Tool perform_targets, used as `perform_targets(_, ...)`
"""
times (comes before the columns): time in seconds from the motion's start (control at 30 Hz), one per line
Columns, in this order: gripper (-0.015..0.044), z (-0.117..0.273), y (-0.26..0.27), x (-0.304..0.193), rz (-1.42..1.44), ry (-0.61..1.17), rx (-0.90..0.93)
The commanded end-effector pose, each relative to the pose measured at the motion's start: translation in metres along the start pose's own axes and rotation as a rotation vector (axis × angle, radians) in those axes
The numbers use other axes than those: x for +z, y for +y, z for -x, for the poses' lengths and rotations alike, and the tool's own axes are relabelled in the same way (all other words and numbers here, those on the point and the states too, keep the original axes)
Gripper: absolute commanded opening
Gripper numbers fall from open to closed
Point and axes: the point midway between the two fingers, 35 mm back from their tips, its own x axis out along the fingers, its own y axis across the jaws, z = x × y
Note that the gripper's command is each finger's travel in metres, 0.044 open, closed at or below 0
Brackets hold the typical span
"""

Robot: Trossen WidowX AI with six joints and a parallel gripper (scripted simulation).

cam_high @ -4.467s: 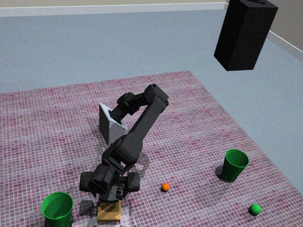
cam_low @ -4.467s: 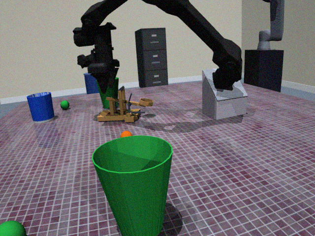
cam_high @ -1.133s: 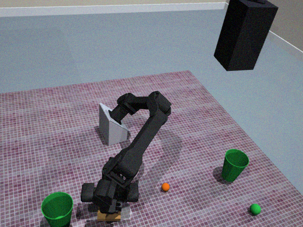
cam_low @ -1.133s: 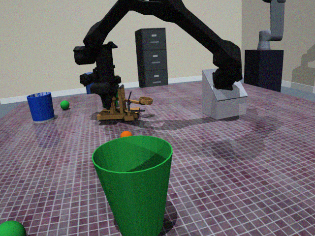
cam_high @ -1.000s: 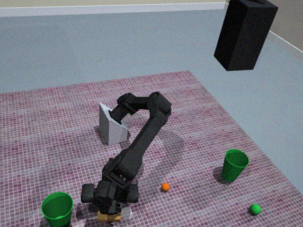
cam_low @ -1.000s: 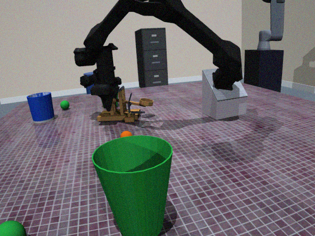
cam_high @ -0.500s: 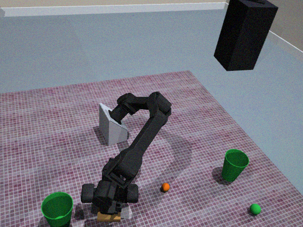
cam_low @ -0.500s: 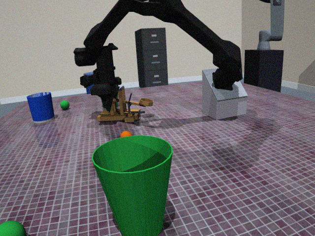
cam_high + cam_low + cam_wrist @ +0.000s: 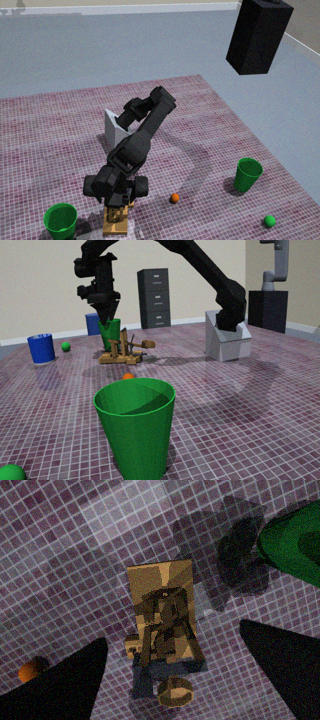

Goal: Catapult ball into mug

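Observation:
The wooden catapult (image 9: 115,228) (image 9: 117,360) (image 9: 145,575) stands on the table. Its arm ends in a small cup (image 9: 148,344) (image 9: 175,695) with no ball seen in it. My gripper (image 9: 115,202) (image 9: 107,321) (image 9: 173,634) is open and empty above the catapult, its fingers spread wide to either side in the wrist view. An orange ball (image 9: 174,198) (image 9: 128,376) (image 9: 32,672) lies on the table beside the catapult. The blue mug (image 9: 41,349) stands upright at the left in the exterior view, beyond the catapult's low base end; the top view does not show it.
One green cup (image 9: 61,223) (image 9: 109,336) (image 9: 295,542) stands close to the catapult. Another green cup (image 9: 246,176) (image 9: 139,444) stands farther off, on the orange ball's side. Green balls (image 9: 269,221) (image 9: 65,346) lie on the table. The grey wedge (image 9: 110,131) (image 9: 233,349) carries the arm's base.

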Motion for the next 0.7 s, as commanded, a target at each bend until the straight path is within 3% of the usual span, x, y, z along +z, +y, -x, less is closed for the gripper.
perform_targets(0.0, 0.044, -0.006, 0.0, -0.001, -0.001, 0.012, 0.001)
perform_targets(0.1, 0.044, -0.004, 0.0, -0.001, -0.001, 0.012, 0.001)
perform_targets(0.23, 0.044, 0.041, 0.001, -0.003, 0.001, -0.001, -0.002)
perform_targets(0.33, 0.044, 0.05, 0.001, -0.004, 0.002, -0.004, -0.003)
perform_targets(0.5, 0.0309, 0.013, 0.058, -0.009, 0.063, 0.005, -0.012)
perform_targets(0.67, 0.03, -0.02, 0.135, -0.036, 0.173, 0.002, -0.016)
